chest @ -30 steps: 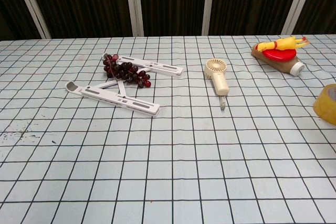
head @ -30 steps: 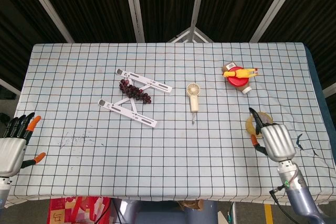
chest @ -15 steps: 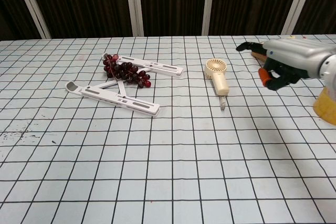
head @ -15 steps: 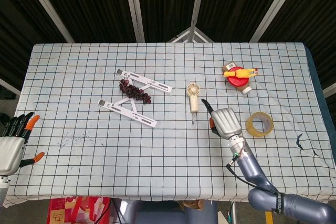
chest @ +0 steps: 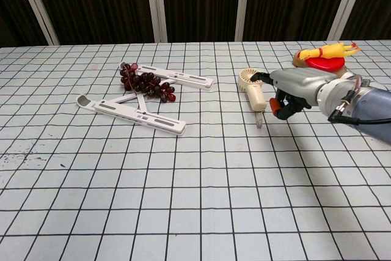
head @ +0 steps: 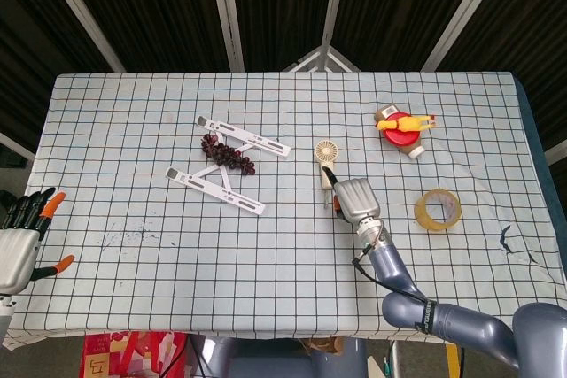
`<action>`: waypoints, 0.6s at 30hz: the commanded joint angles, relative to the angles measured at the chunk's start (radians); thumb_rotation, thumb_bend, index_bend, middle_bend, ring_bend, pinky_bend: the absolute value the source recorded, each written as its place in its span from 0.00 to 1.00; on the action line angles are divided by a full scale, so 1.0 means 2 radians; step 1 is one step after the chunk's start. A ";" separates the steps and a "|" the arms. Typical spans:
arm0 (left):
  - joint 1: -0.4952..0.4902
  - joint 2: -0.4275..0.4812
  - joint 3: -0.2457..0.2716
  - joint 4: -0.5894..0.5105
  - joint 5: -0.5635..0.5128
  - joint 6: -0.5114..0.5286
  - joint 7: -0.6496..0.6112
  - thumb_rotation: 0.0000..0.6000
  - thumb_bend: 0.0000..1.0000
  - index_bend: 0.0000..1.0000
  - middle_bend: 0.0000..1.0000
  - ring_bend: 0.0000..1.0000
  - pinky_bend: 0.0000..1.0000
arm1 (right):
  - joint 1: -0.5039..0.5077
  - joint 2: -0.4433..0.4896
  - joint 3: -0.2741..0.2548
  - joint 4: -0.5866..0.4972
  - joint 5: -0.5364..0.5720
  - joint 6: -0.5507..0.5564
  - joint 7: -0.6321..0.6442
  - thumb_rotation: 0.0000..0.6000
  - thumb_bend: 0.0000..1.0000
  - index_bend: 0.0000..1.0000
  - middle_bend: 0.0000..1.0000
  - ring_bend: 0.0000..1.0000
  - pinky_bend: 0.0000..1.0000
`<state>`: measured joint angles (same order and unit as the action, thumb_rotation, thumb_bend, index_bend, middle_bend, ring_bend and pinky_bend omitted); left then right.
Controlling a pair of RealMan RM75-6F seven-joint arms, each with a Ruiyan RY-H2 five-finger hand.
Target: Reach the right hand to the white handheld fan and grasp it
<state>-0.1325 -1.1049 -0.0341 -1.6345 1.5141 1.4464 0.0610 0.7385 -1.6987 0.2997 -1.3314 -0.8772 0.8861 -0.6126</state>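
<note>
The white handheld fan (head: pixel 325 155) (chest: pixel 252 85) lies flat on the checked tablecloth, round head toward the far edge, handle toward me. My right hand (head: pixel 353 198) (chest: pixel 292 88) hovers just right of the handle and over its near end, fingers apart, a dark fingertip close to the handle, holding nothing. My left hand (head: pixel 19 245) hovers open at the table's near left corner, seen only in the head view.
A white folding stand (head: pixel 227 167) (chest: pixel 143 99) with dark grapes (head: pixel 226 151) (chest: pixel 145 83) lies left of the fan. A brown bottle with a red lid and yellow rubber chicken (head: pixel 404 127) (chest: pixel 321 59) sits far right. A tape roll (head: pixel 438 208) lies right of my hand.
My right hand has swept left across the table from beside the tape roll to the fan's handle. The fan and my left hand have not moved.
</note>
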 commanded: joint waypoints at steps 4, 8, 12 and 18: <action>-0.001 0.001 0.000 -0.001 0.001 0.000 -0.002 1.00 0.00 0.00 0.00 0.00 0.00 | 0.014 -0.020 -0.006 0.032 0.023 -0.009 -0.003 1.00 0.75 0.00 0.82 0.90 0.79; -0.001 0.001 0.001 -0.002 0.001 -0.001 -0.003 1.00 0.00 0.00 0.00 0.00 0.00 | 0.018 -0.023 -0.008 0.040 0.027 -0.008 -0.002 1.00 0.76 0.00 0.82 0.90 0.79; -0.001 0.001 0.000 -0.003 0.000 -0.001 -0.004 1.00 0.00 0.00 0.00 0.00 0.00 | 0.021 -0.024 -0.009 0.047 0.032 -0.008 0.000 1.00 0.76 0.00 0.82 0.90 0.79; -0.001 0.001 0.001 -0.003 0.000 -0.002 -0.004 1.00 0.00 0.00 0.00 0.00 0.00 | 0.027 -0.027 -0.010 0.054 0.041 -0.008 0.001 1.00 0.76 0.00 0.82 0.90 0.79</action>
<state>-0.1350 -1.1033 -0.0331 -1.6404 1.5136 1.4423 0.0530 0.7905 -1.7512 0.2806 -1.2248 -0.7970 0.8710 -0.6100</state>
